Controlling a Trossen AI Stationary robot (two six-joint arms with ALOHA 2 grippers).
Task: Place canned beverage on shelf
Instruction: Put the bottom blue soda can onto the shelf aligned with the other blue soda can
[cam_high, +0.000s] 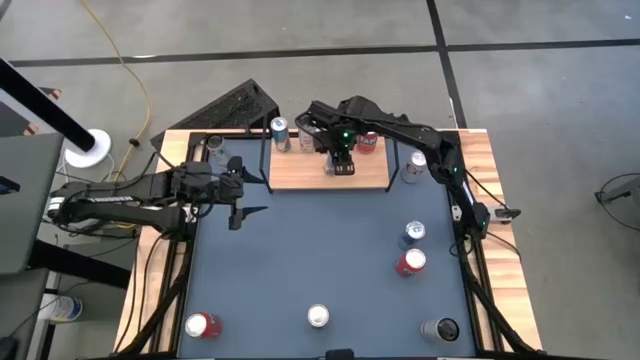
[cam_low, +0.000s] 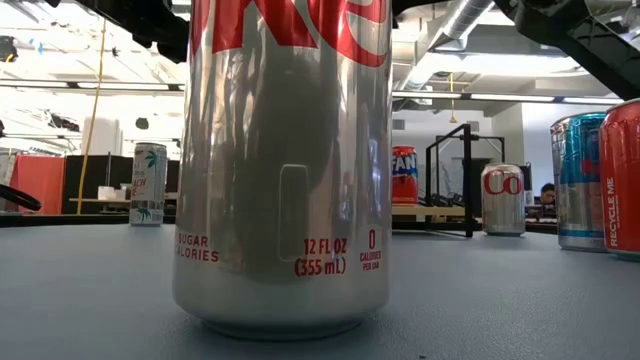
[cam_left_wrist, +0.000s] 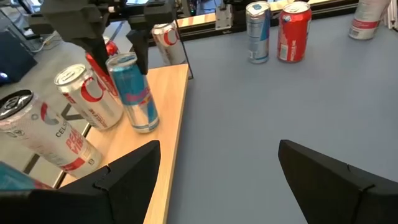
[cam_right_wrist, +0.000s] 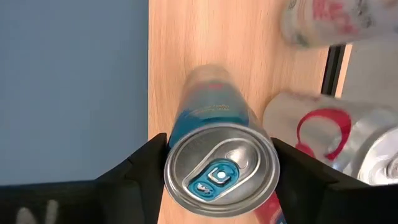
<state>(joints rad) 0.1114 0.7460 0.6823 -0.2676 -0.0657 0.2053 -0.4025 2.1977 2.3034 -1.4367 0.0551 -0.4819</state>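
The right gripper (cam_right_wrist: 217, 168) stands over the shelf (cam_high: 300, 172), the light-wood board in its thin black rail at the far side of the table (cam_high: 320, 255). Its wrist view looks straight down on a slim blue-and-silver can (cam_right_wrist: 219, 158) standing upright on the wood, silver lid and blue tab uppermost, with one dark finger on each side of the rim. The fingers bracket the can closely — whether they still press it or have just let go cannot be told from that view or from the high view, where the arm hides most of the can.

The left wrist view supplies the side look: the same blue can (cam_left_wrist: 134, 93) stands near the shelf's front edge with the right arm's fingers coming down around its top, and just beside it a silver-and-red cola can (cam_left_wrist: 90, 96) and another white-and-red can (cam_left_wrist: 43, 137), both on the board. The left gripper (cam_left_wrist: 217, 180) hovers above the grey-blue tabletop at the left of the shelf, its fingers spread wide with nothing between them.

From above, more cans show scattered on the table: a blue one (cam_high: 412, 233) and a red one (cam_high: 410, 262) on the right, others along the near edge. The low view is filled by one silver diet-cola can (cam_low: 280, 165) — the shelf is only a distant frame behind it.
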